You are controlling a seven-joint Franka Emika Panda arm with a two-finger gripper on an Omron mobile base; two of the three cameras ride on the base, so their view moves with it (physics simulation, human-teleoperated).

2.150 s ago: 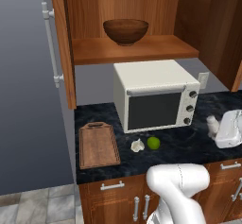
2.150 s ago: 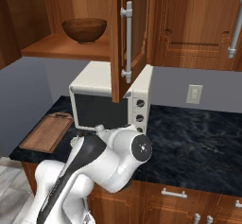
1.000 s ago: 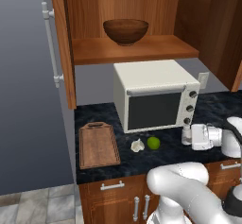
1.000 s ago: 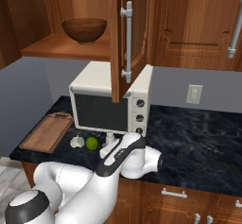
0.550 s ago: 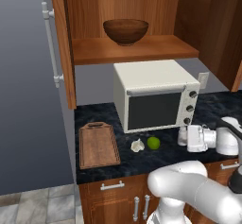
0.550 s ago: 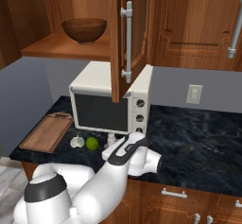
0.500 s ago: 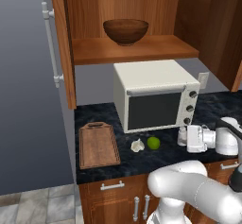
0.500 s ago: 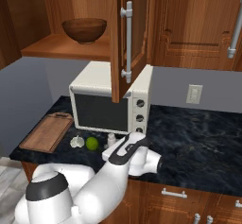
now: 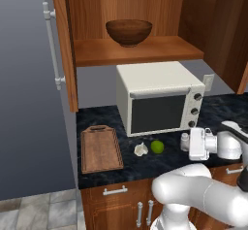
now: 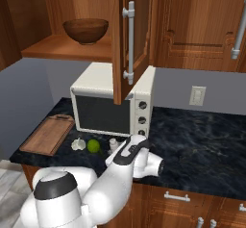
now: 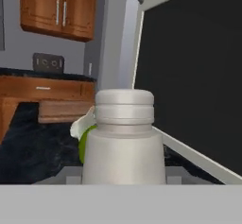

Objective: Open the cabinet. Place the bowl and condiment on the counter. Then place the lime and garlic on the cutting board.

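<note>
A dark speckled surface [image 9: 111, 168] runs under wooden wall cabinets, and a white microwave [image 9: 157, 103] stands on it against the grey wall. The cabinet [image 9: 140, 18] above the microwave is open, its door [image 9: 62, 44] swung out to the left. On its shelf, straight above the microwave, sits the brown bowl [image 9: 129, 31], upright with its mouth up.

In front of the microwave, near its right lower corner, stands the condiment [image 9: 185, 141], a small white shaker; its long axis is vertical and the ribbed cap points up. It rests on the surface. The claw [image 9: 190, 144] lies level just to the right of the shaker, pointing left toward it. In the hand view the shaker [image 11: 124, 140] stands close and upright before the camera, but I cannot tell if the claw is spread or pinching it.

Left of the shaker, before the microwave door, lies the lime [image 9: 157, 147], and the garlic [image 9: 141, 150] is just beside it on the left. Further left of the microwave lies the wooden cutting board [image 9: 100, 149], flat, its long side running away from the surface edge.
</note>
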